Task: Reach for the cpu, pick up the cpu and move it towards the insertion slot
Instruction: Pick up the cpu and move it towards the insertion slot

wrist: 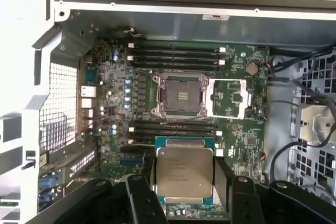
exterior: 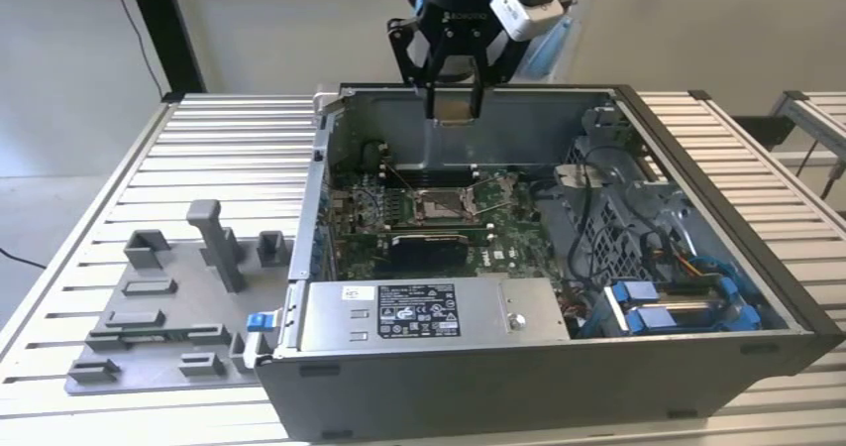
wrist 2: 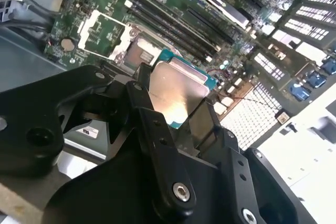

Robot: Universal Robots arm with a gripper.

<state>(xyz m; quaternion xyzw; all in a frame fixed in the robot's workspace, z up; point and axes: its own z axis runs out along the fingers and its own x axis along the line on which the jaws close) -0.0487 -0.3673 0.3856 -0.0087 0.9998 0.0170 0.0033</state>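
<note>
The gripper is closed on the cpu, held by its edges above the open computer case, apart from the insertion slot; a slipped or tilted grip risks dropping the chip onto the motherboard.

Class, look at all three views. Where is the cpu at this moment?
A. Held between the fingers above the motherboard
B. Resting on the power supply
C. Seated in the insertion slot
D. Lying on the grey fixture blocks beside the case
A: in both wrist views the cpu sits clamped between the black fingers of the gripper, while the insertion slot lies bare.
</note>
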